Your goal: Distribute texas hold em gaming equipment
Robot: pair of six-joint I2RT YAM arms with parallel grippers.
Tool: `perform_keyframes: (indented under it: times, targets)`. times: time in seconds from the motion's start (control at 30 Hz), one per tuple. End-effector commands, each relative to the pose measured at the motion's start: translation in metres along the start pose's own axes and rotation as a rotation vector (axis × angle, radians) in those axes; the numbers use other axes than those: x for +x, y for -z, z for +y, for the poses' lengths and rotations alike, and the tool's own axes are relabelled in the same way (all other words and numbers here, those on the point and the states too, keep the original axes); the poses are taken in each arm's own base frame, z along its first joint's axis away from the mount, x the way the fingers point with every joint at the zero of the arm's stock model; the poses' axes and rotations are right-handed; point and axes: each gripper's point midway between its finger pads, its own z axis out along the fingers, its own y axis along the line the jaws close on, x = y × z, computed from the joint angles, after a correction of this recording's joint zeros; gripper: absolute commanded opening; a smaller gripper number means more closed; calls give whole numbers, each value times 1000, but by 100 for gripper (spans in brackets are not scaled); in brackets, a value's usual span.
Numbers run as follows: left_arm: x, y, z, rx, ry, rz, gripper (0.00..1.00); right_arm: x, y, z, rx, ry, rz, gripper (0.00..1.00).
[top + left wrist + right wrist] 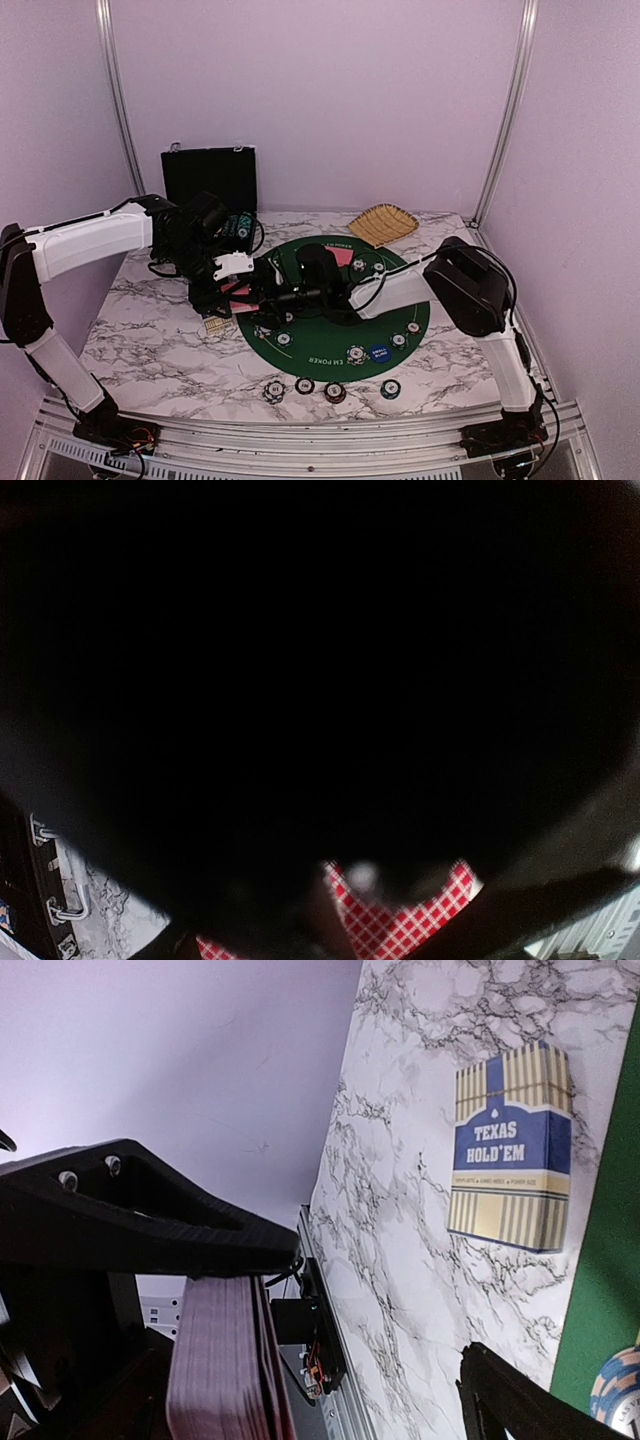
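Clamping a stack of pink-red-backed playing cards [237, 291], the left gripper [242, 287] is closed tight on the deck at the left edge of the round green felt poker mat [330, 325]. The left wrist view is almost wholly black; a strip of red-and-white checked card back shows at the bottom.

The right gripper [268, 298] sits just right of the deck, over the left part of the mat, its jaws spread wide and holding nothing. In its own wrist view the stack shows edge-on beneath the upper black finger [150, 1200], and the lower finger [520, 1400] stands well apart from it. Whether either finger touches the cards cannot be told.

A blue and cream card box [215, 322] printed TEXAS HOLD'EM lies flat on the white marble-patterned table [150, 340], just left of the mat and on the near side of the left gripper. Four small round striped poker chips [305, 385] lie in a row on the marble just beyond the mat's near edge. More chips sit on the near-right part of the mat, a blue disc button [378, 352] among them, and two more lie at its far side.

A tan woven basket [383, 224] rests at the far edge of the table, right of centre. A black hard case [210, 178] stands upright against the far wall on the left.
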Motion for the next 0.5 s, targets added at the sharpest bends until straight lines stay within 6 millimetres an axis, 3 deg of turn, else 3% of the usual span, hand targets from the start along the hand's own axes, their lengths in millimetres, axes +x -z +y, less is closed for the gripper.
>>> perform_keyframes:
  times: [0.0,0.47]
  targets:
    - [-6,7,0,5,0,-17,2,-2,-10,18,-55,25,9,99]
    - [-6,10,1,-4,-1,-22,2,-4,-11,5,-27,-4,20,99]
